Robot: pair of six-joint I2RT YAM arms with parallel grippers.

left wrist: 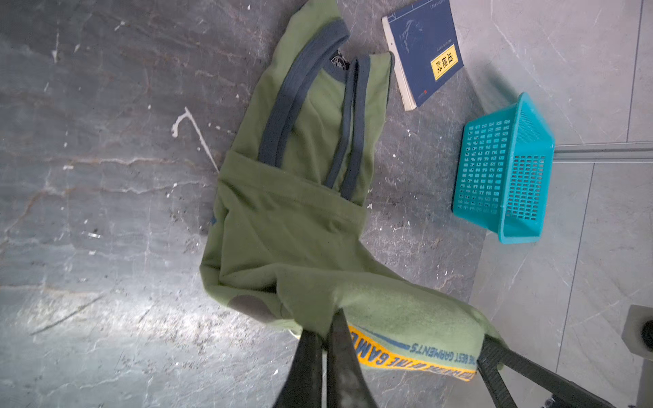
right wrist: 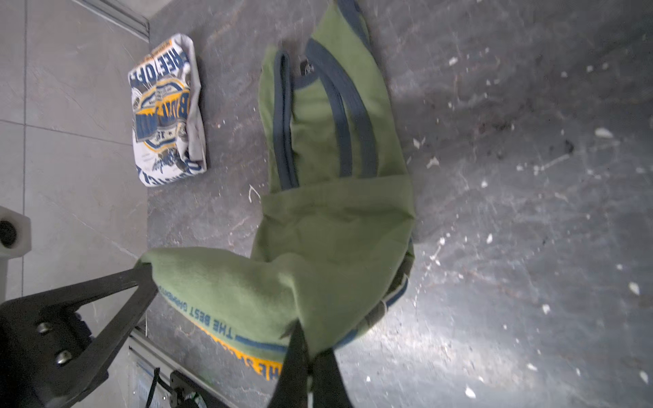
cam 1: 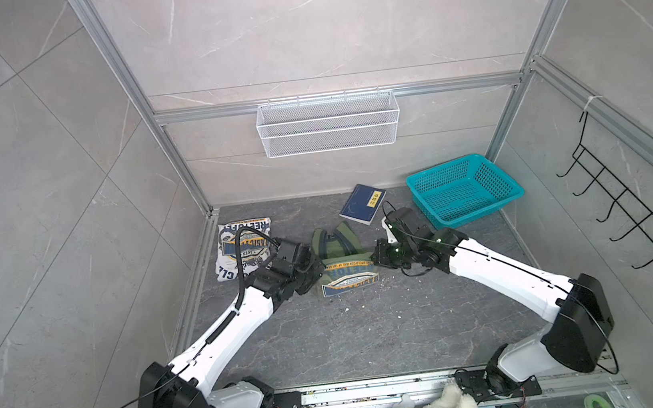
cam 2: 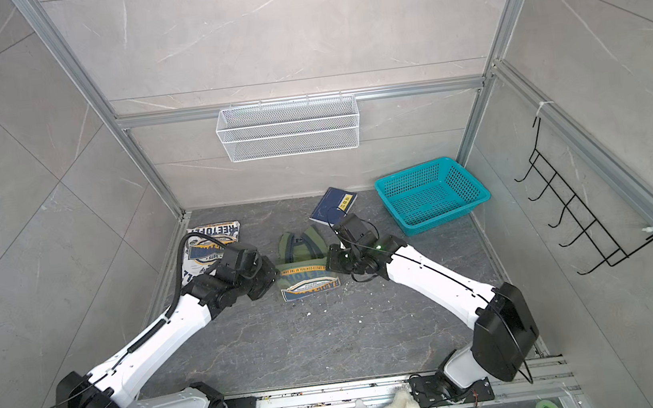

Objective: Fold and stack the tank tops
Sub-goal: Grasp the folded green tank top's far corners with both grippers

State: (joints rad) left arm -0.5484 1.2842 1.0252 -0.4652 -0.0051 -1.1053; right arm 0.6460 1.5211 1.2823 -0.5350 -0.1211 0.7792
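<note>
The left gripper (left wrist: 327, 319) and right gripper (right wrist: 304, 333) each clamp one end of the olive tank top (cam 1: 347, 271) edge, mid-frame in both top views, probably to keep the fold even. The white tank top (cam 1: 242, 246) lies folded at centre-left, awaiting stacking.

1 tank top (cam 1: 226, 248) lies by the bench's (cam 1: 373, 333) far left corner. The other tank top (cam 1: 341, 253) lies mid-bench, flanked by the left pincer (left wrist: 327, 323) and right pincer (right wrist: 304, 339), each clamped on its raised near edge. Behind it, to the right, lies a book (cam 1: 362, 204). Right of that, in the far right corner, sits a basket (cam 1: 496, 181).
</note>
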